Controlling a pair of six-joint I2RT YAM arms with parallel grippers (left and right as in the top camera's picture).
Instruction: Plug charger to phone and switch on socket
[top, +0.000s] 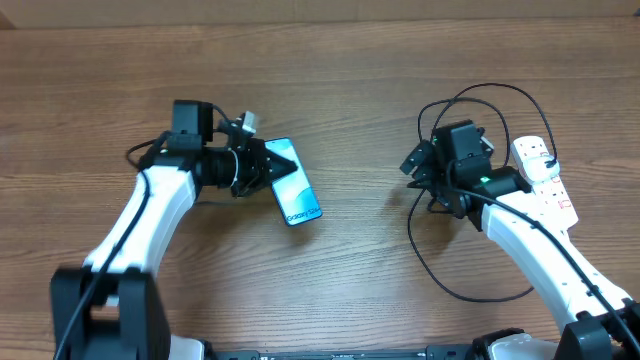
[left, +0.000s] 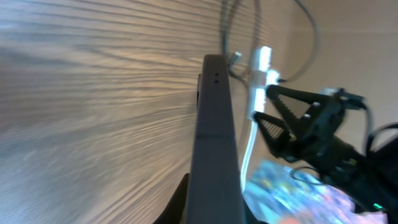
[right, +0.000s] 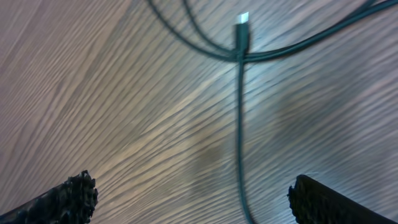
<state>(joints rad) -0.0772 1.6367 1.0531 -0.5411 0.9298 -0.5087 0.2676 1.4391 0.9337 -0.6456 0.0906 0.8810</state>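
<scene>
The phone (top: 298, 198) is held slanted in the air, left of the table's middle, its blue-white screen up and the "Galaxy S24" text at its near end. My left gripper (top: 272, 165) is shut on its far end. In the left wrist view the phone's dark edge (left: 214, 137) runs up the middle. The charger (top: 452, 282), a thin black cable, loops around my right arm. Its connector tip (right: 242, 28) lies on the wood ahead of my right gripper (right: 202, 199), which is open wide and low over the table, the cable running between its fingers. The white socket (top: 545, 172) lies at the far right.
The socket's thick white cord (left: 249, 149) shows in the left wrist view, with the right gripper (left: 292, 118) in front of it. Cable loops (top: 480, 95) lie behind and in front of the right arm. Bare wood lies between the phone and the right gripper.
</scene>
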